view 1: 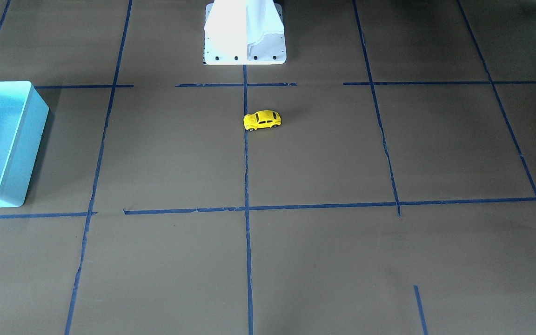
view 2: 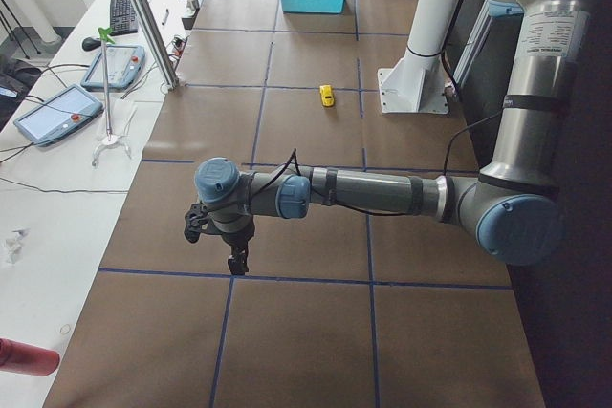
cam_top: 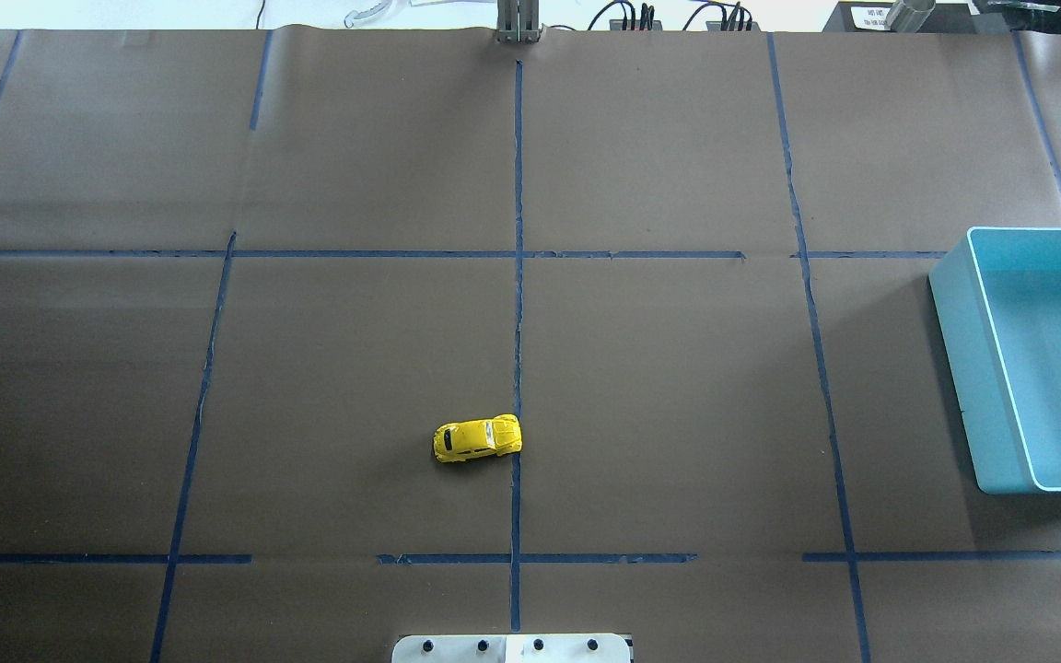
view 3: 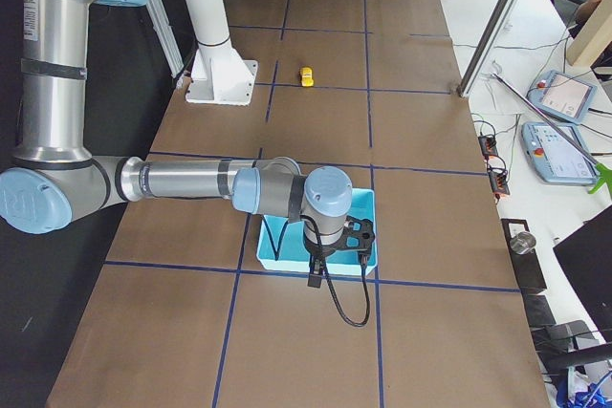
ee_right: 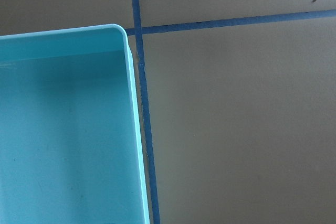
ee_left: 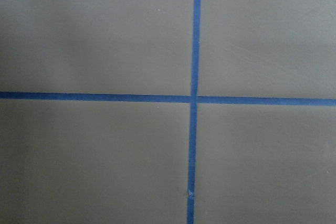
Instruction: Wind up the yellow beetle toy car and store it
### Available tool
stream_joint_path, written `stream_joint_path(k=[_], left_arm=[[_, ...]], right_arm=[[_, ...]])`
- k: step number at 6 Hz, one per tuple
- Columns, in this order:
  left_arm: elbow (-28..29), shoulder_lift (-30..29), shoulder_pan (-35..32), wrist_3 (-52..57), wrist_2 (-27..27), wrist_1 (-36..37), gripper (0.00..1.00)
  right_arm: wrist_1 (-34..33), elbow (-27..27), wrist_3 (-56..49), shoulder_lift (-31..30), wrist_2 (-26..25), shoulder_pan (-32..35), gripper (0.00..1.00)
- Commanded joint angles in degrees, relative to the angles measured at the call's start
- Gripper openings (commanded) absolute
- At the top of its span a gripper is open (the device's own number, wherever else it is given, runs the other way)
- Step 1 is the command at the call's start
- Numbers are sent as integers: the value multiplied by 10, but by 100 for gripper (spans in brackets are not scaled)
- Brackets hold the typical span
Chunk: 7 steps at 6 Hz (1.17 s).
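The yellow beetle toy car point(cam_top: 477, 438) stands on its wheels on the brown table near the robot's base, beside the centre tape line. It also shows in the front view point(view 1: 262, 120) and, small, in both side views point(view 2: 327, 95) point(view 3: 306, 75). My left gripper point(view 2: 225, 246) hangs over bare table far from the car, at the table's left end. My right gripper point(view 3: 335, 253) hangs above the light blue bin point(view 3: 277, 236). Both show only in the side views, so I cannot tell whether they are open or shut. Neither touches the car.
The light blue bin point(cam_top: 954, 313) stands empty at the table's right end; its corner fills the right wrist view point(ee_right: 63, 140). Blue tape lines point(ee_left: 197, 98) grid the table. The white robot base point(view 1: 244, 32) stands just behind the car.
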Motion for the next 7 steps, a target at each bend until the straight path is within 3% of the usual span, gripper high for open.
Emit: stream_joint_path(k=[1,4,7], left_arm=[[-61,1,58,-1,-2,1,100],[-168,-62,214,-4,5,2,100],[-175,-169,319,-3,12,2,100]], right_arm=[[0,1,0,0,0,0,100],[0,1,0,3,0,0,100],[0,0,1,0,14,0,100]])
